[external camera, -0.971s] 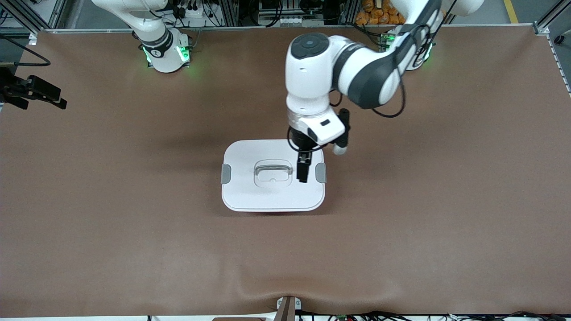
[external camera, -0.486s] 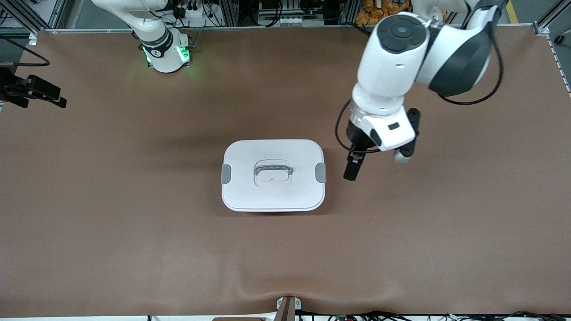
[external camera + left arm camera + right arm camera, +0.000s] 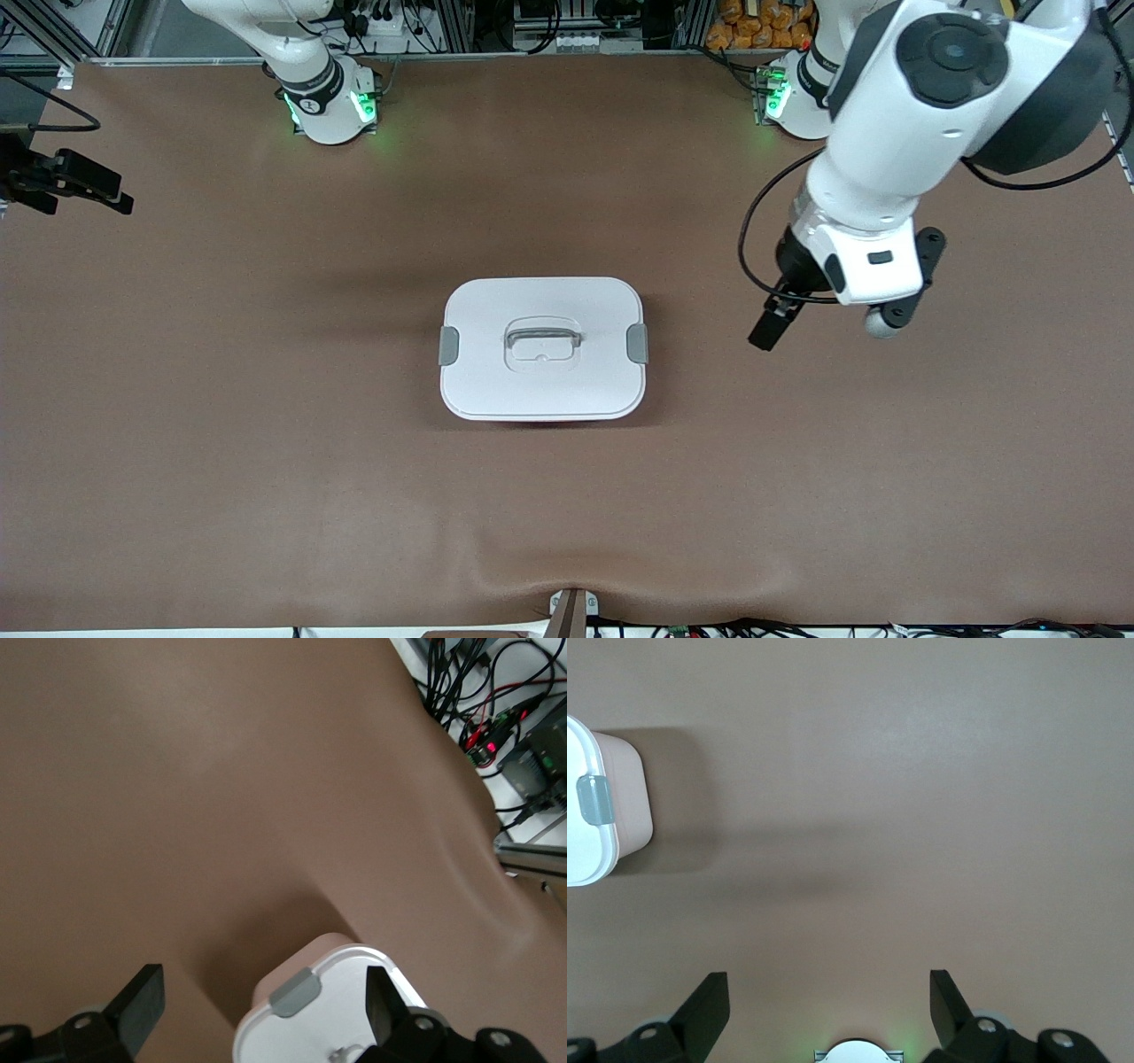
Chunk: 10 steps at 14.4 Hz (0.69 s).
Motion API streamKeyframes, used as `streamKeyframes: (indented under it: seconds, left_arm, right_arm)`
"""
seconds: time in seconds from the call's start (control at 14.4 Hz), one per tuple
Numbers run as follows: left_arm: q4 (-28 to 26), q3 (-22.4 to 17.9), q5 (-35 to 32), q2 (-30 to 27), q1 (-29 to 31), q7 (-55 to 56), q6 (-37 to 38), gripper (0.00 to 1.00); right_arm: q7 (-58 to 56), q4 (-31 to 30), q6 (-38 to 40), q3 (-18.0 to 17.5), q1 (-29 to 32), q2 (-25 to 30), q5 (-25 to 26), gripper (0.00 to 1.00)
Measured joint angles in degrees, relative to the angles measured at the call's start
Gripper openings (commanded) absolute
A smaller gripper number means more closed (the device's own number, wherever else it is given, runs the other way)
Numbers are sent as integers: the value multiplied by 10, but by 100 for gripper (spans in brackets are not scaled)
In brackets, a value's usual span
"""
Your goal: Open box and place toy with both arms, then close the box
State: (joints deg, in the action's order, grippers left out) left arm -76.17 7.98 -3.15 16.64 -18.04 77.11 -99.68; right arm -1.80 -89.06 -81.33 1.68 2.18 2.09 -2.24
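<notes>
Box (image 3: 542,348): sitting shut at the middle of the front view on the tabletop (image 3: 221,399), white lid (image 3: 542,390) clipped down. Likely light, stiff, smooth plastic; grey clips (image 3: 637,343) and recessed handle (image 3: 542,338) are offering the best holds.

Toy: not showing anywhere.

Left gripper (image 3: 769,326): hanging wide open, empty, centre-right.

Right gripper (image 3: 824,1010): waiting, wide open, empty.
</notes>
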Motion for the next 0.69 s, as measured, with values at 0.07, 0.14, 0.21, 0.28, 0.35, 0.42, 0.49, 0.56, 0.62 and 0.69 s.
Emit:
streamKeyframes:
  seconds: [0.07,0.14,0.21,0.28,0.35,0.42,0.49,0.56,0.62,0.69]
  left_arm:
    - [0,0,7,-4,10,-30,13,100]
    - [0,0,9,-9,18,-63,25,100]
    - [0,0,10,-13,27,-98,38,100]
    - [0,0,10,-17,36,-135,50,100]
    - [0,0,10,-21,45,-172,62,100]
    - [0,0,10,-25,55,-207,73,100]
    - [0,0,10,-28,66,-240,83,100]
    - [0,0,10,-31,77,-273,95,100]
    - [0,0,10,-33,87,-305,104,100]
    - [0,0,10,-36,97,-334,110,100]
  right_arm:
    - [0,0,0,0,0,0,0,100]
    - [0,0,0,1,0,0,0,100]
    - [0,0,-1,1,0,0,1,100]
    - [0,0,-1,2,1,0,1,100]
    - [0,0,-1,3,1,0,1,100]
    - [0,0,-1,3,1,0,1,100]
    - [0,0,-1,4,1,0,1,100]
    - [0,1,-1,4,1,0,1,100]
    - [0,1,-1,4,1,0,1,100]
    - [0,1,-1,4,1,0,1,100]
